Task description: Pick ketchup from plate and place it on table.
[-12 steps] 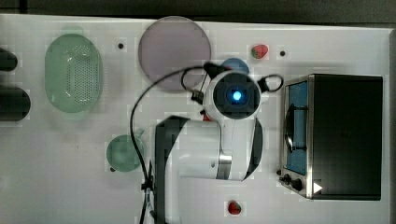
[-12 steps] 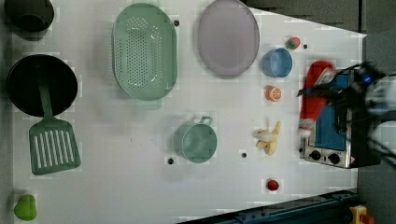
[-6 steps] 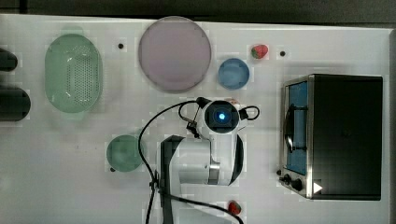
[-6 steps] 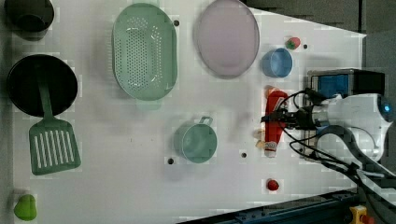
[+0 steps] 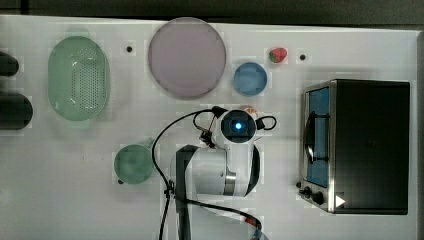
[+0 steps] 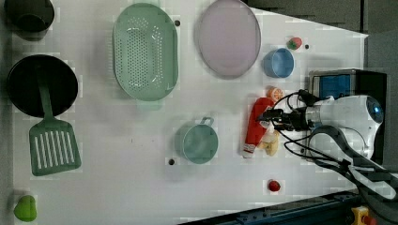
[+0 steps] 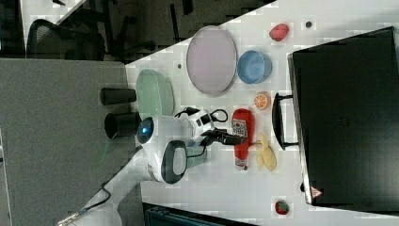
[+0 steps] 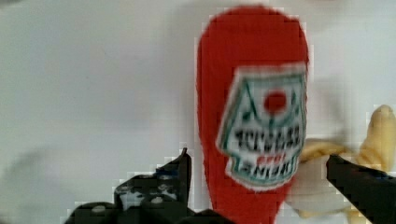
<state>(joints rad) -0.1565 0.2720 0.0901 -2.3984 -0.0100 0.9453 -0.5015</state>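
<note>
The slim red ketchup bottle with its white label (image 6: 256, 123) lies flat on the broad white table (image 6: 117, 187), well apart from the round mauve-grey plate (image 6: 228, 37) and just beside a peeled yellow banana (image 7: 266, 155). The black gripper (image 8: 257, 179) hangs over it, fingers (image 8: 180, 170) spread on either side (not clamping it).

The ketchup (image 6: 256, 123) bottle is bright red with a white, green-edged label bearing a red spot and dark lettering, lying on the white bench (image 6: 117, 178) dotted with small dark holes. The plate (image 6: 228, 37) is pale mauve-grey, the bowl (image 6: 278, 63) blue, the perforated basket (image 6: 145, 50) mint green, the cup (image 6: 200, 143) teal, the slotted spatula (image 6: 52, 143) green. The orange slice (image 7: 261, 100) is orange, the banana (image 7: 266, 155) pale yellow, the strawberry (image 7: 279, 31) red, the toaster oven (image 7: 346, 117) black.
</note>
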